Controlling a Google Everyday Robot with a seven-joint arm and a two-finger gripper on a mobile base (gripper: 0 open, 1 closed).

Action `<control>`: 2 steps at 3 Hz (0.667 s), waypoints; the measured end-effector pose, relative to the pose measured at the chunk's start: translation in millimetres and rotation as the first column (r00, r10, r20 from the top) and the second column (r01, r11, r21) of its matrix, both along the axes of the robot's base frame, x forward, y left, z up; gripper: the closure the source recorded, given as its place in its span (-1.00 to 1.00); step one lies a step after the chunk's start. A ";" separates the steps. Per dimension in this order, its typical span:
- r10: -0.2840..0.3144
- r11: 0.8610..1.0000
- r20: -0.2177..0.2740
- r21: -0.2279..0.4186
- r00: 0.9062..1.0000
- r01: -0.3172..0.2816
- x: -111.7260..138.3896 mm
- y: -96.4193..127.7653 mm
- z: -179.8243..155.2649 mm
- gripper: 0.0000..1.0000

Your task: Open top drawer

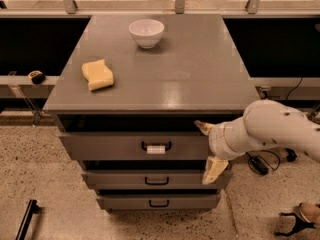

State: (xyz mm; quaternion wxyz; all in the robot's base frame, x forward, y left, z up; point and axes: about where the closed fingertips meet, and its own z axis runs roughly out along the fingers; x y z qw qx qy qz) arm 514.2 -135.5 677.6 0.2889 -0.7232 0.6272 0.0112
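Note:
The top drawer (115,146) is the widest grey drawer of three, just under the cabinet top. Its black bar handle (156,146) bears a white tag. A dark gap shows above its front. My gripper (209,149) is in front of the drawer's right end, to the right of the handle and apart from it. It is open: one cream finger (204,127) points at the drawer's upper edge, the other (214,170) hangs by the middle drawer. It holds nothing.
Two narrower drawers (156,180) sit below. On the cabinet top (200,69) lie a white bowl (146,32) at the back and a yellow sponge (98,74) at the left. A railing runs behind. Cables lie on the speckled floor at the right (260,164).

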 end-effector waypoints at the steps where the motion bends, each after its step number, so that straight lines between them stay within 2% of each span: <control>1: -0.020 0.999 -0.074 -0.032 0.997 0.018 3.2 -2.8 -18.1 -0.61; 2: -0.040 0.998 -0.090 -0.047 0.995 0.035 -2.2 -4.0 -21.2 -0.57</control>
